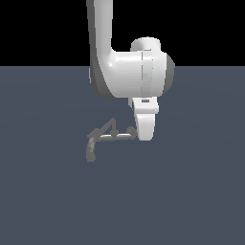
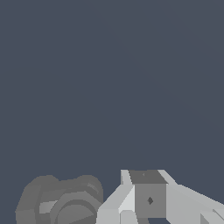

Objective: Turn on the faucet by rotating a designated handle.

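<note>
Looking at the faucet (image 1: 103, 136), I see its shiny pipe running level from the bent spout toward my tool (image 1: 145, 131), which hangs just beside the pipe's end; its opening I cannot tell. Dark slate floor (image 1: 191, 191) underneath, black beyond.

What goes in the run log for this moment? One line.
arm: lowered | gripper: beside small dull-grey metal faucet | jaws: unclear | contact: unclear
</note>
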Tool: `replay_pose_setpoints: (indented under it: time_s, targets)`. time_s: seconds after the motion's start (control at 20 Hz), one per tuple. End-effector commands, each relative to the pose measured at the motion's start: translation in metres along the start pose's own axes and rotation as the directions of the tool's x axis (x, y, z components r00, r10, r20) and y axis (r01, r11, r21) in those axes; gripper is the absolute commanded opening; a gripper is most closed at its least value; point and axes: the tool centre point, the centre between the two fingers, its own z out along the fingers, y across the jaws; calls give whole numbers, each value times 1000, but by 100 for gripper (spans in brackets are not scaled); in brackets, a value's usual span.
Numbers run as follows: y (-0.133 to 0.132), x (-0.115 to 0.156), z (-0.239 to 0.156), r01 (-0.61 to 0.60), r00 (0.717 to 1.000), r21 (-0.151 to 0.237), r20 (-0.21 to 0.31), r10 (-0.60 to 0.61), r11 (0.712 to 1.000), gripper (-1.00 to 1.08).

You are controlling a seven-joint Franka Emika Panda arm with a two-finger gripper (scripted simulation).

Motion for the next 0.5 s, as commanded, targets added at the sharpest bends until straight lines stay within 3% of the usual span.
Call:
replay_pose_setpoints:
  time_s: [0.0, 0.45]
  targets:
    - [-7, -21, 0, 27, 1000, 2, 7, -27, 1000, -100]
    - [-30, -70, -2, 74, 997, 8, 18, -74, 997, -100]
